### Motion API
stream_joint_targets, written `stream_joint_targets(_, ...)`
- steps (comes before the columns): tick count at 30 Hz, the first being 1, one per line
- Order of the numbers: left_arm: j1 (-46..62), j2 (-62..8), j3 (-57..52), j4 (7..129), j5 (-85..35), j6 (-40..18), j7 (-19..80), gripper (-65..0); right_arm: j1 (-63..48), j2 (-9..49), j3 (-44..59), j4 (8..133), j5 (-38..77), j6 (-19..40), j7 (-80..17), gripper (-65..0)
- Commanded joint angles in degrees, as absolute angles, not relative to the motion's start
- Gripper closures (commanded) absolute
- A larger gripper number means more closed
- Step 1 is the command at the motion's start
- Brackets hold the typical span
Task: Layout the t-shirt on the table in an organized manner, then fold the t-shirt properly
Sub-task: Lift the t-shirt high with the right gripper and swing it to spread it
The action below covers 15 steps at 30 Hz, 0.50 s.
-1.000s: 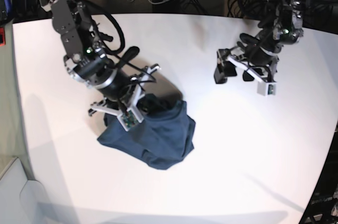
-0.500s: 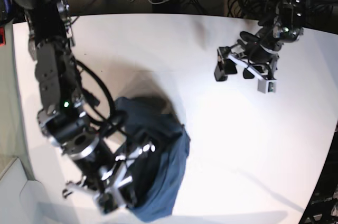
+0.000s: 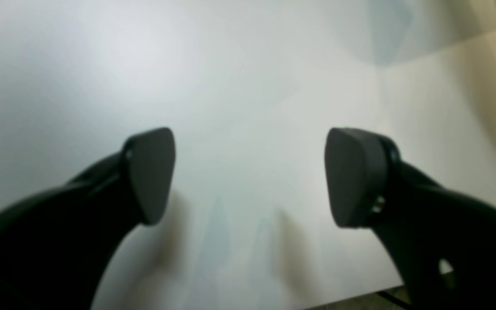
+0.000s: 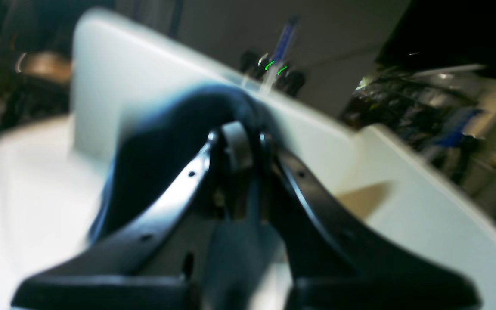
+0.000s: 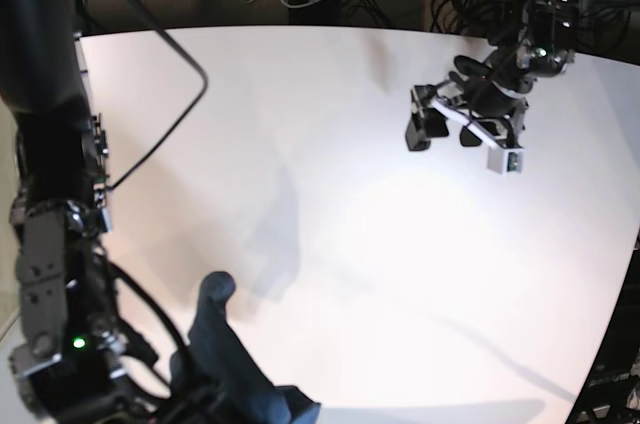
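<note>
Smooth white surface (image 5: 330, 184) lies almost bare, the dark navy-blue cotton t-shirt (image 5: 235, 364) hanging bunched off its near edge, pinched in the closed right hand (image 4: 237, 150). The left hand (image 3: 248, 176) gapes wide, holding nothing. Best to carry the cloth back over the middle before spreading; no label writing is legible.

One t-shirt (image 5: 235, 369) — a single dark bundle near the table's (image 5: 330, 144) front-left edge; one table; two arms.
</note>
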<state>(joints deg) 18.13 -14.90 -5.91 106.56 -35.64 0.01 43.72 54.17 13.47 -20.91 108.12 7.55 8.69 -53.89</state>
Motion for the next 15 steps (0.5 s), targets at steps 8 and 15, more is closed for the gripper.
stream_joint_targets(8, 16.7, -15.2, -6.2, 107.7, -36.3, 0.1, 42.9, -53.2, 43.5, 14.8, -29.3, 110.8, 0.6, 13.8, -56.3, 0.0)
stream_joint_targets(15, 16.6, -15.2, -6.2, 107.6, -36.3, 0.0, 42.9, -53.2, 39.6, 9.5, -27.6, 114.7, -7.1, 15.4, -55.4, 0.0)
